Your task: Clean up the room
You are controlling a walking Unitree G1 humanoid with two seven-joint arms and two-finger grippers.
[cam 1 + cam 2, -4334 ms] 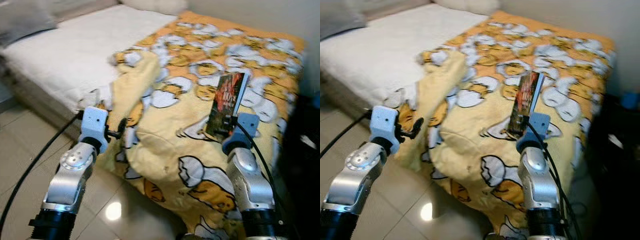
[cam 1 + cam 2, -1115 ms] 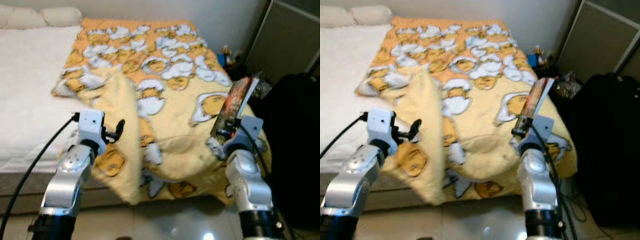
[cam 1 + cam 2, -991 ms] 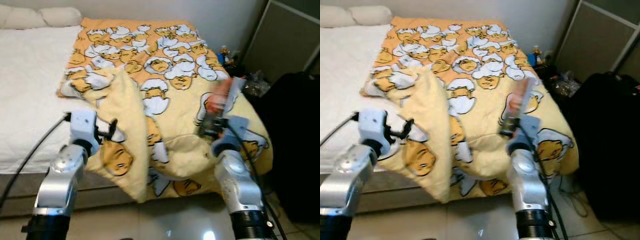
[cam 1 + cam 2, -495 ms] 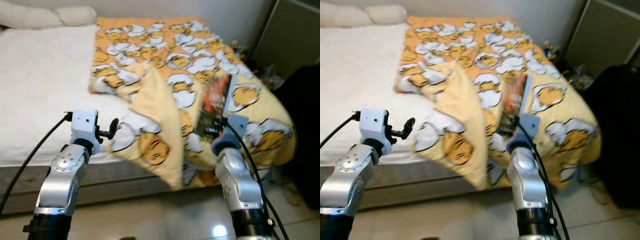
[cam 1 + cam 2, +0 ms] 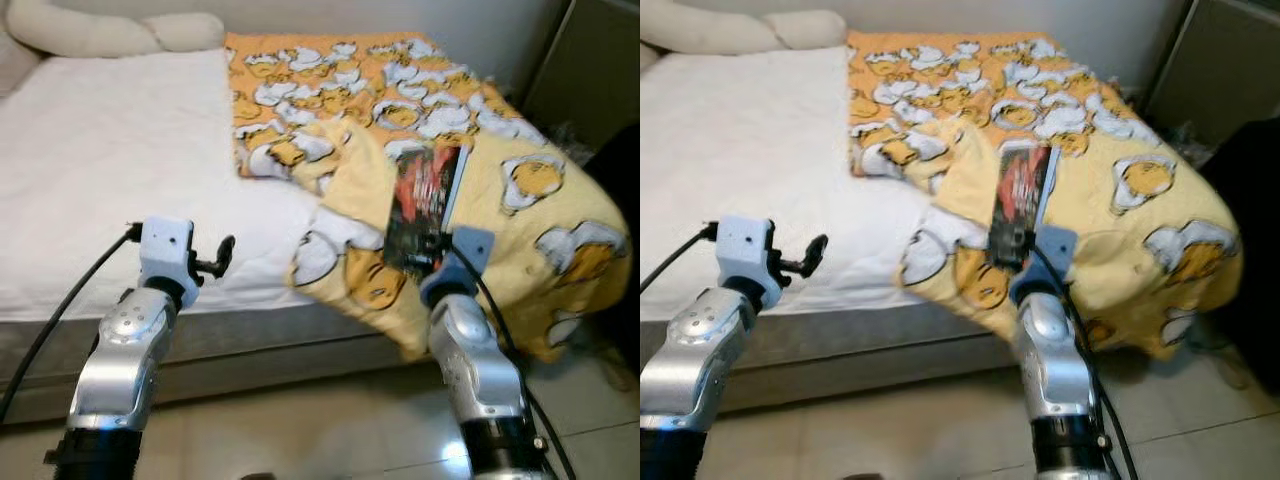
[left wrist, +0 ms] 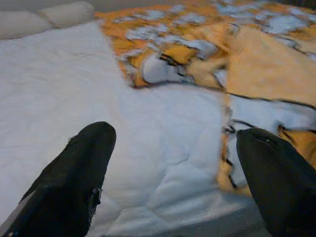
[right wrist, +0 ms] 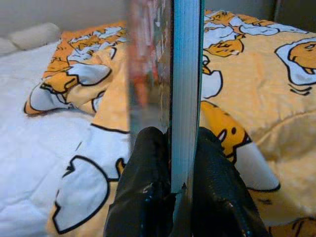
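While upright, the book point(image 7: 183, 74) sits clamped between the right jaws.

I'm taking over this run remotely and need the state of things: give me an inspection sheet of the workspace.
Surface: bed with a bare white mattress; tiled floor below.
Job's things: book held upright, clamped at its lower edge; yellow blanket with an egg print, rumpled, hanging over the bed's edge.
Clutter: small things by the wall, too blurred to name.
Grippers: right tool shut on the book; left tool open, holding nothing, over the mattress edge.
Cables: black cable along the left arm; another along the right arm.
Surroundings: pillows at the head of the bed; dark cabinet on the robot's right.
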